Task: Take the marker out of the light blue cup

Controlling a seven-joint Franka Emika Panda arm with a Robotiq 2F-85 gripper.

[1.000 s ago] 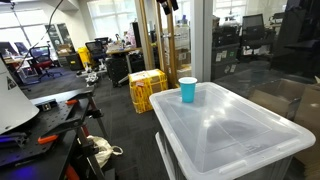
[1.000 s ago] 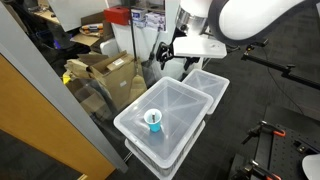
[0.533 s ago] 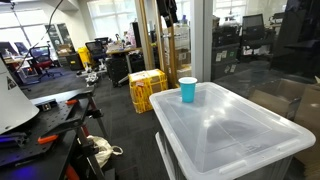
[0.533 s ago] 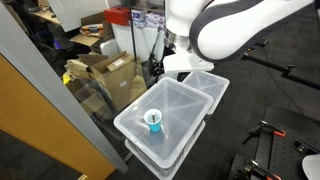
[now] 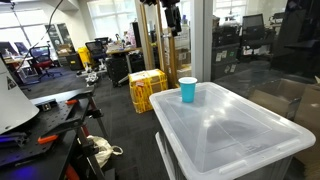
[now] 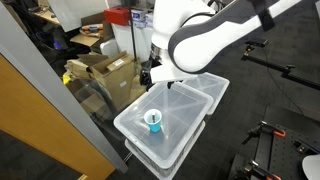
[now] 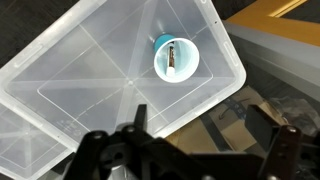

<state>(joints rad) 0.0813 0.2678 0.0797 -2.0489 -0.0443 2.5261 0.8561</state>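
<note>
The light blue cup (image 5: 188, 90) stands upright on the lid of a translucent bin (image 5: 230, 125), near its far corner. It also shows in an exterior view (image 6: 153, 120) and in the wrist view (image 7: 176, 57). The dark marker (image 7: 172, 58) stands inside the cup and shows from above in the wrist view. My gripper (image 7: 210, 135) (image 5: 173, 18) is open and empty, well above the bin and off to the side of the cup. In an exterior view it hangs high above the cup.
A second translucent bin (image 6: 207, 85) stands next to the one with the cup. Cardboard boxes (image 6: 105, 72) lie beyond the bins. A yellow crate (image 5: 147, 88) stands on the floor behind. A glass partition (image 5: 250, 45) runs alongside the bin.
My arm has swung across and lower toward the bin with the cup. The gripper has come further into sight at the top of an exterior view. The cup and marker have not moved.
</note>
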